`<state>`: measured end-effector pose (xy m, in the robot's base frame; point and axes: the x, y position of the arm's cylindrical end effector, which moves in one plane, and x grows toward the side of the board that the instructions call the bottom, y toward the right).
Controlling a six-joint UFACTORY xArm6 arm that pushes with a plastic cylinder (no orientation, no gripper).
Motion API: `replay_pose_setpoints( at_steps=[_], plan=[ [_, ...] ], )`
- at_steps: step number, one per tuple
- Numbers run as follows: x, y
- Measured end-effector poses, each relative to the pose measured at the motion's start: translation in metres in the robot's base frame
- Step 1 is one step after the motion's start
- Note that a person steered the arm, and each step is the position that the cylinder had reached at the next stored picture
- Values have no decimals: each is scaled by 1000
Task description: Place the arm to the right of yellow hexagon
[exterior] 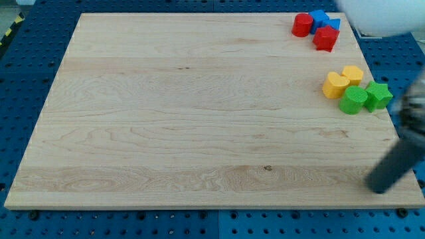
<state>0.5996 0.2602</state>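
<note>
Approach step under way, by the look of it: my tip [378,188] down at the board's lower right corner, bare, touching no block, well apart from everything. No jaws on this tool to open or shut, just a blurred dark rod slanting up toward the view's right edge. Target sitting up the right side: the yellow hexagon [353,74], touching the yellow heart [335,85] on its left, with the green cylinder [353,100] and green star [378,95] packed in just below it. Next move, probably: straight up the view along the wooden board [186,113], near its right edge, then a stop level with the hexagon on its right. Tight spot there, since the green star lies right across the line from tip to goal; too close a pass likely nudges it into the cluster. Far up in the top right corner, clear of all this: red cylinder [302,24], blue block [321,18], shape unclear, and red star [326,38], bunched together.
</note>
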Motion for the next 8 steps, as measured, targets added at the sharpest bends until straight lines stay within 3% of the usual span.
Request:
replay_pose_setpoints(
  at_steps=[1, 3, 5, 6, 8],
  plan=[
    [-17, 83],
    [-49, 84],
    [-176, 85],
    [-215, 85],
    [-215, 29]
  ],
)
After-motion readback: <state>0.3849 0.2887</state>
